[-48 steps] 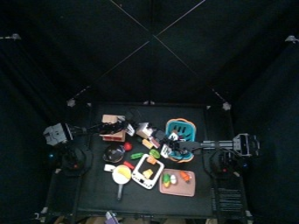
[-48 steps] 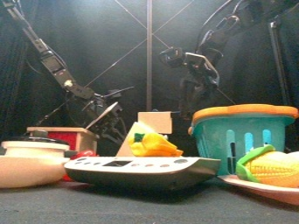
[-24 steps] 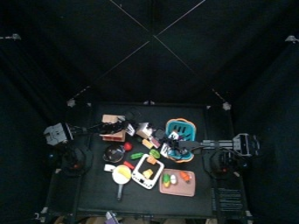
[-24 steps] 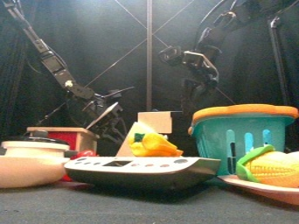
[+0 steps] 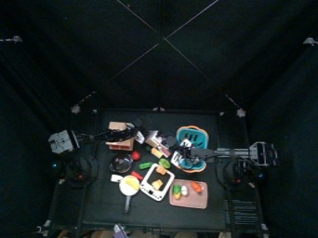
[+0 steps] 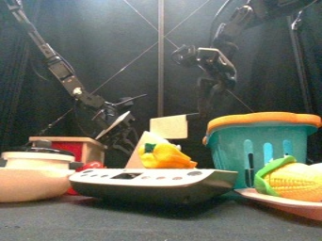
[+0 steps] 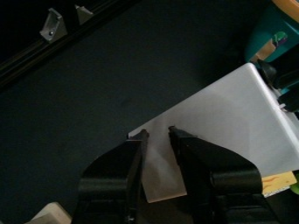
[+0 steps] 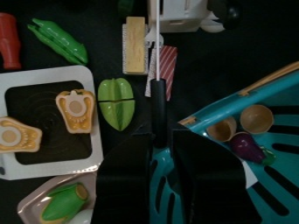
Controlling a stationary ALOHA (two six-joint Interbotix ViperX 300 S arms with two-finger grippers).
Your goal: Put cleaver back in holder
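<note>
The cleaver (image 7: 222, 114) has a broad pale grey blade. The knife holder is between the jaws of my left gripper (image 7: 158, 136). From the front, the blade (image 6: 170, 126) hangs as a pale square above the table's middle, just right of the left gripper (image 6: 116, 122). The holder (image 5: 119, 131) is a tan block at the table's back left, low and left of the blade in the front view (image 6: 75, 146). My right gripper (image 6: 209, 94) hangs higher, above the basket's left edge, with a dark handle in it (image 8: 173, 140).
A teal slatted basket (image 6: 262, 146) with an orange rim stands at the right. A white scale (image 6: 151, 179), a bowl (image 6: 36, 174) and a plate of corn (image 6: 296, 179) line the front. Toy vegetables and a white board (image 8: 47, 114) lie below the right arm.
The cleaver blade has risen a little with the right gripper. The right gripper has lifted higher above the basket.
</note>
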